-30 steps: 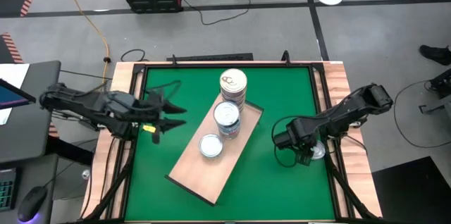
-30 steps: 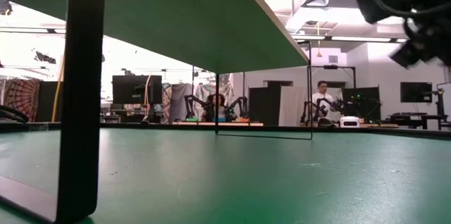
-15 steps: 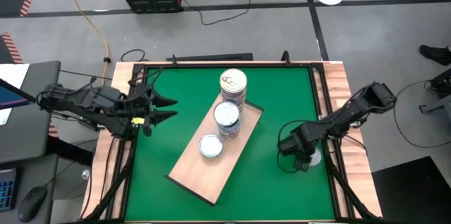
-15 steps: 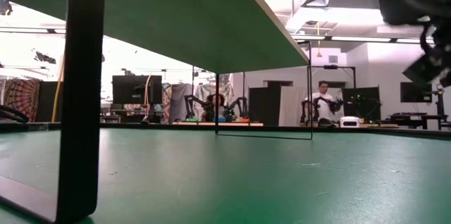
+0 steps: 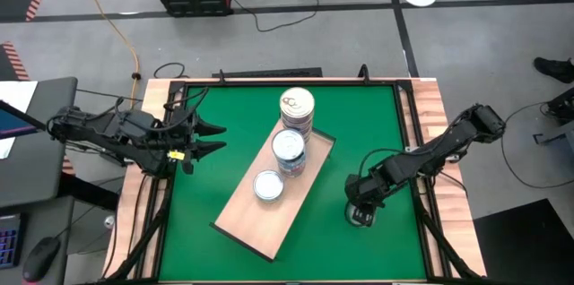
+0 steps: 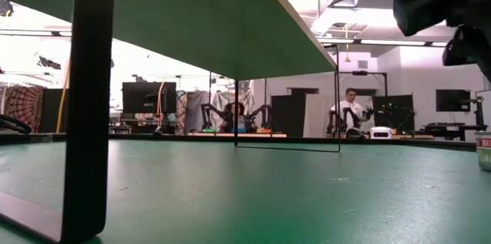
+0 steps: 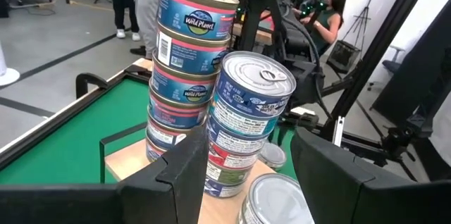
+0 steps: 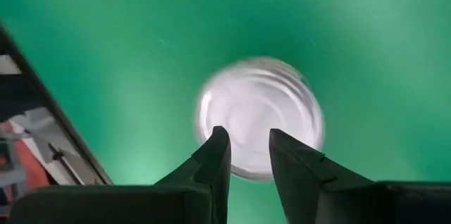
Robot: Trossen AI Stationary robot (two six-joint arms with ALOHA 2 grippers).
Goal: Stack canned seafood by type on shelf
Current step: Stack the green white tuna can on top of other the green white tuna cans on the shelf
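The shelf point(image 5: 240, 211) is a tan board on dark legs point(image 6: 88, 98), lying slantwise on the green table. On it stand a tall stack of tins point(image 5: 297, 106), a lower stack point(image 5: 289, 148) and a single silver tin point(image 5: 268, 184); they also show in the left wrist view point(image 7: 190, 62). One silver tin point(image 8: 261, 111) stands alone on the table at the right point(image 6: 484, 152). My right gripper point(image 5: 361, 213) hangs over it with its fingers point(image 8: 218, 157) a narrow gap apart. My left gripper point(image 5: 222, 139) is open and empty at the table's left edge, pointing at the stacks.
The table has a raised wooden rim point(image 5: 430, 115) with black frame rails. The shelf's underside point(image 6: 192, 14) spans the low view. Green surface shows between the shelf and the lone tin. People and other robot arms show in the room behind point(image 6: 353, 113).
My right gripper has gone toward the table's near edge and leftward, coming over the lone tin. That tin now shows at the right edge of the low view, where it did not show before. My left gripper has drawn back a little toward the table's left edge.
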